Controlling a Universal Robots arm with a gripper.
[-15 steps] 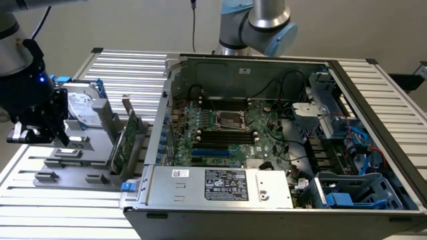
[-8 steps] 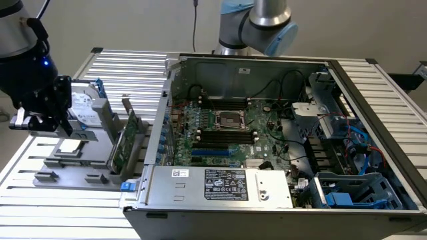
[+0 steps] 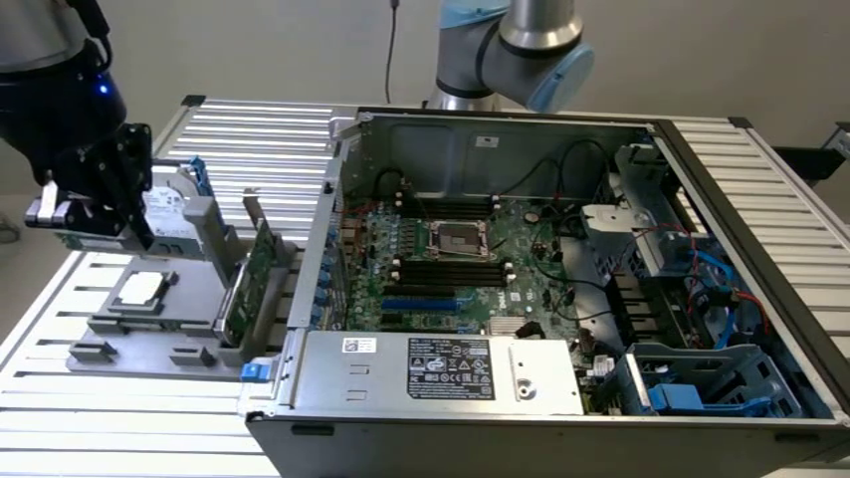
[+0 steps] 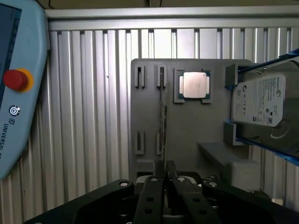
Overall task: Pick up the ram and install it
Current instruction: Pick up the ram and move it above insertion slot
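My gripper (image 3: 80, 221) hangs above the grey fixture tray (image 3: 133, 344) at the exterior view's left, well left of the open computer case (image 3: 531, 398). In the wrist view its two black fingers (image 4: 152, 196) meet on a thin green stick seen edge-on, the ram (image 4: 164, 116), which runs out from the gripper (image 4: 167, 175) over the tray (image 4: 187, 135). From outside, the ram (image 3: 83, 237) is a pale strip under the fingers. The motherboard's long black slots (image 3: 452, 269) lie inside the case beside the processor socket (image 3: 459, 237).
The tray carries a processor chip (image 4: 195, 85), a hard drive (image 4: 261, 100) in a blue carrier, and an upright green expansion card (image 3: 253, 284). A teach pendant (image 4: 18, 84) lies on the slatted aluminium table (image 4: 93, 116). Another arm's base (image 3: 512, 50) stands behind the case.
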